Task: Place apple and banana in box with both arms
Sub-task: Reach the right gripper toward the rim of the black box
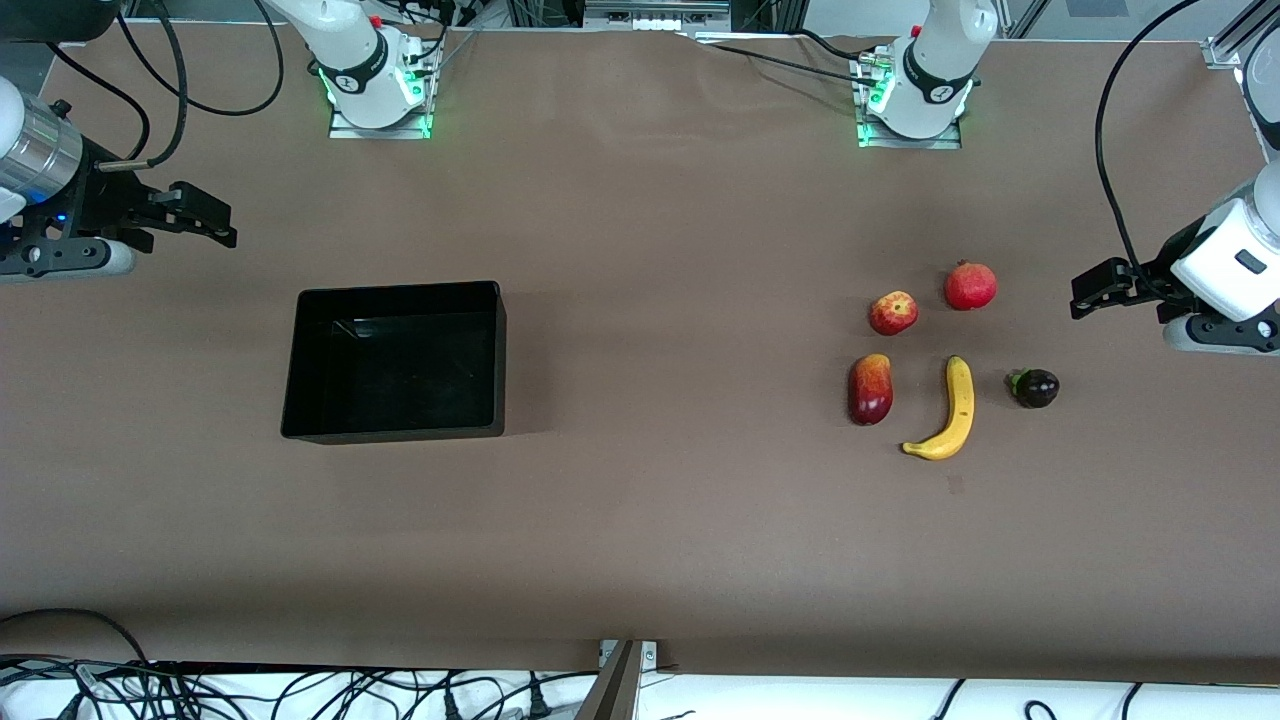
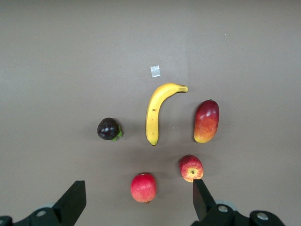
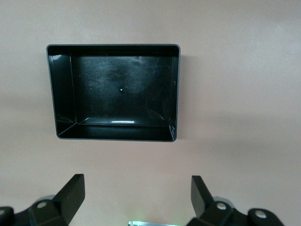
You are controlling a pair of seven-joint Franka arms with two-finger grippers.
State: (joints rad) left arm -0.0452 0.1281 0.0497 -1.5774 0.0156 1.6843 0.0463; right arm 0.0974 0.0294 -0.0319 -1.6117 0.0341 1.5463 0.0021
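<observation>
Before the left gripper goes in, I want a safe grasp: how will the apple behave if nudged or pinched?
The apple is round with a glossy skin, so it would probably roll if nudged and may slip in a shallow pinch. It looks stiff, not squashy.

Apple [image 1: 893, 313], banana [image 1: 948, 411] outside box [image 1: 391, 428]

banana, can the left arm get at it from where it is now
Probably yes. The left gripper is open and empty at that arm's end of the table, and the banana lies flat with bare table all round, apart from the apple and the other fruits. Nothing lies over it.
</observation>
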